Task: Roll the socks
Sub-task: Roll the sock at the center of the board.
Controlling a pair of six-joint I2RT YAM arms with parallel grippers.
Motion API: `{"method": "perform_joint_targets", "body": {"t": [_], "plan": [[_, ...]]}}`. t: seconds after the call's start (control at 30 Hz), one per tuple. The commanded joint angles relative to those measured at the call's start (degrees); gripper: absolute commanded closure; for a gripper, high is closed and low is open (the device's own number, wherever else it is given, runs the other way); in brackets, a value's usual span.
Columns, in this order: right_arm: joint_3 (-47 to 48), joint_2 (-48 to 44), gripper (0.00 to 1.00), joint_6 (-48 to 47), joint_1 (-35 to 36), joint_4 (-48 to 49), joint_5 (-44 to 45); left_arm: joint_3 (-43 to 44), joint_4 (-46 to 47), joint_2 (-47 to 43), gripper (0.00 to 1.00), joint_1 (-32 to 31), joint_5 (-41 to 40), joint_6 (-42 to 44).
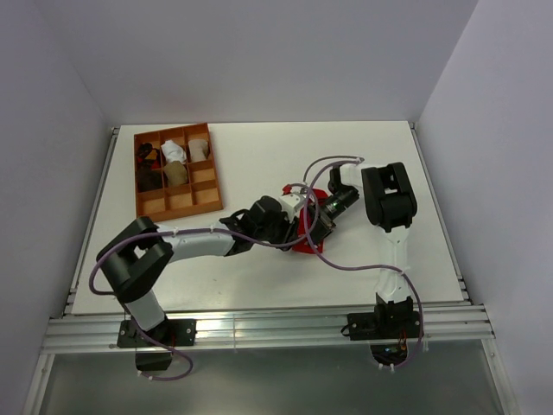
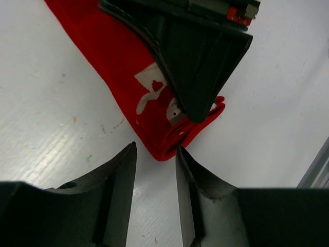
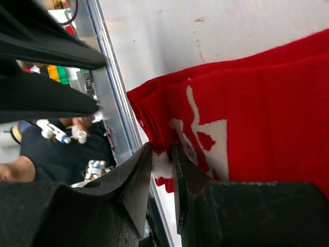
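Observation:
A red sock with white figures (image 2: 118, 67) lies flat on the white table, folded over at its near end. My right gripper (image 3: 162, 154) is shut on that folded edge, with a tuft of white lining pinched between its jaws. In the left wrist view one black finger of the right gripper (image 2: 200, 62) lies over the sock. My left gripper (image 2: 157, 149) is open, and the sock's folded tip lies just beyond its fingertips without being squeezed. From above, both grippers meet over the red sock (image 1: 304, 246) at mid-table, the left gripper (image 1: 294, 232) beside the right gripper (image 1: 313, 226).
An orange-brown compartment tray (image 1: 207, 203) stands at the back left and holds several rolled bundles, white, tan and dark. The table's metal edge rail (image 3: 115, 113) runs well away from the sock's folded end. Purple cables loop over both arms.

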Motion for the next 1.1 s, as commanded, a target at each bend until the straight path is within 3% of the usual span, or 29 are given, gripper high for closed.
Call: {"method": "perform_joint_targets", "body": {"t": [0.0,0.37,1.07], "plan": [[-0.58,-1.10,0.71,6.48,0.25,3.08,0.42,2.34,5.67,2.34,0.58,-0.16,5.87,0.94],[-2.52,-1.10,0.71,12.73,-0.45,9.06,3.94,2.87,7.17,6.12,0.52,0.63,8.78,1.03],[-2.43,-1.28,0.72,15.19,-0.54,10.91,6.57,4.80,3.66,10.86,0.53,0.63,6.15,5.16]]}}
